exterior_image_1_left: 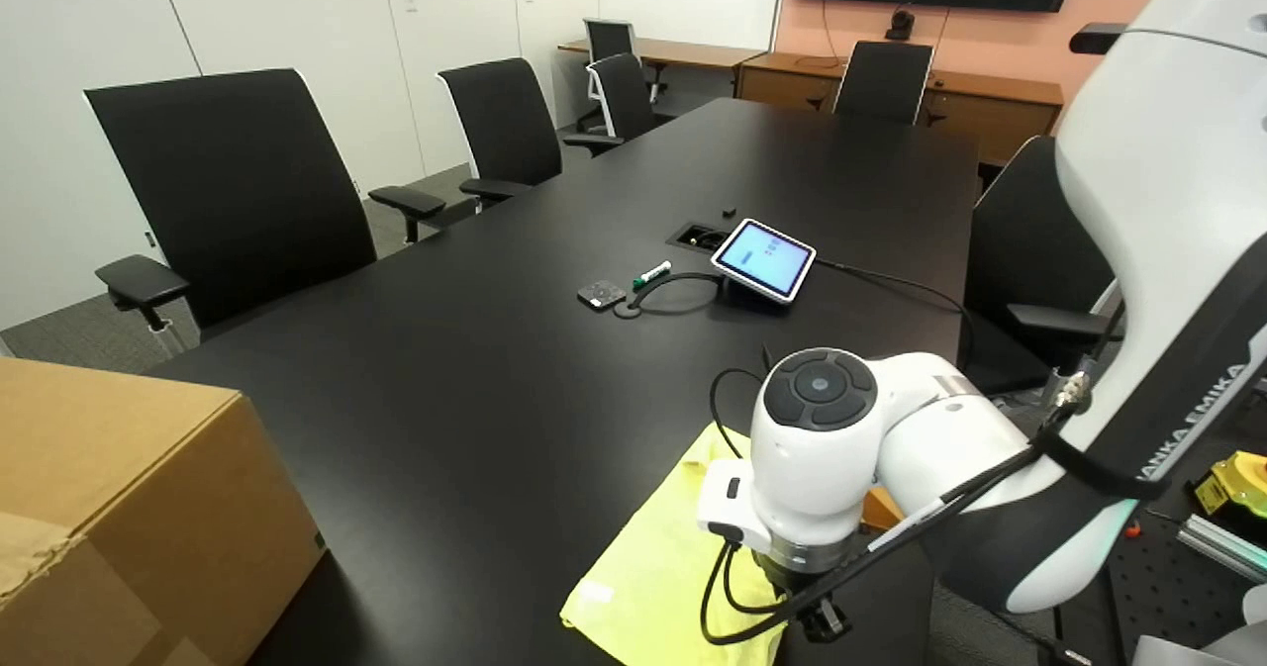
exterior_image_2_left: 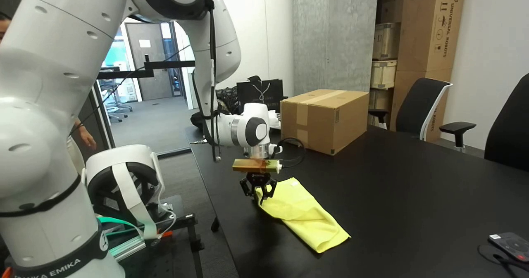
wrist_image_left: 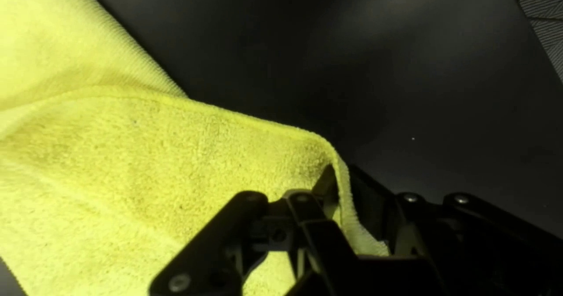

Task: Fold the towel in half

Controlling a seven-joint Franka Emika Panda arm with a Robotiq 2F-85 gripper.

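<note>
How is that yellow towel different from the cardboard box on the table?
The towel is bright yellow; the cardboard box is brown. The towel lies low and limp, partly folded over; the box stands taller, with flat sides. One towel edge sits within the gripper; the box stands apart from it. Both are on the dark table.

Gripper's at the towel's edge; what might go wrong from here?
Two risks. The gripper seems to pinch just a narrow strip of the towel, so it may slip out on the lift. And in the wrist view the hem runs askew over the lower layer, so the fold could come out crooked.
</note>
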